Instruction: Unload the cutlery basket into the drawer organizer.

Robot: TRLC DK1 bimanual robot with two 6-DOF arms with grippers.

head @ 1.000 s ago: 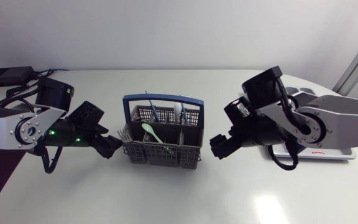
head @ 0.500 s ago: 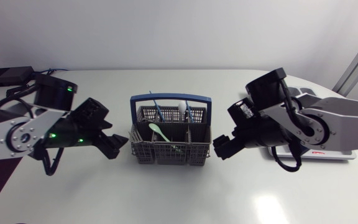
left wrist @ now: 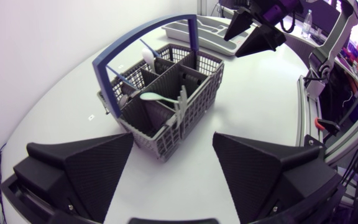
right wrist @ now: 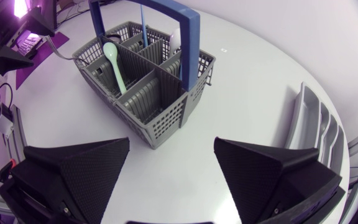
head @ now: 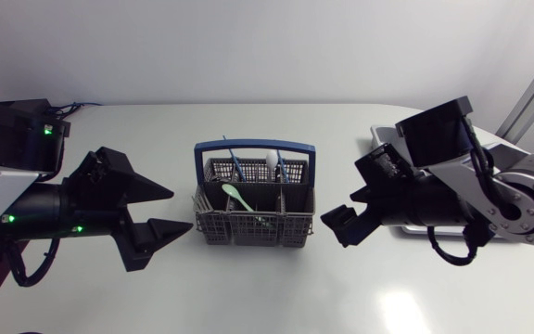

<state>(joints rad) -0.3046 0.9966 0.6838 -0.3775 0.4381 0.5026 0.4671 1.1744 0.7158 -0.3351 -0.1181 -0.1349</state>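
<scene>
The grey cutlery basket (head: pixel 253 218) with a blue handle (head: pixel 253 146) stands mid-table. A pale green spoon (head: pixel 235 195) leans in it, with blue-handled pieces (head: pixel 232 167) and a white spoon (head: pixel 270 165) in the rear cells. My left gripper (head: pixel 180 211) is open just left of the basket, not touching it. My right gripper (head: pixel 341 209) is open just right of it, also apart. The grey drawer organizer (head: pixel 385 139) lies at the right, mostly behind my right arm. The wrist views show the basket (left wrist: pixel 166 93) (right wrist: pixel 142 81) ahead of open fingers and the organizer (right wrist: pixel 316 130) beside the right gripper.
Cables (head: pixel 77 108) lie at the back left corner. White tabletop (head: pixel 276 288) stretches in front of the basket and both grippers. The table's curved edge runs close behind the organizer (left wrist: pixel 207 28).
The basket slid a little to the right, then stayed. Both arms lifted and drew back from its sides; the left gripper now stands nearer the camera.
</scene>
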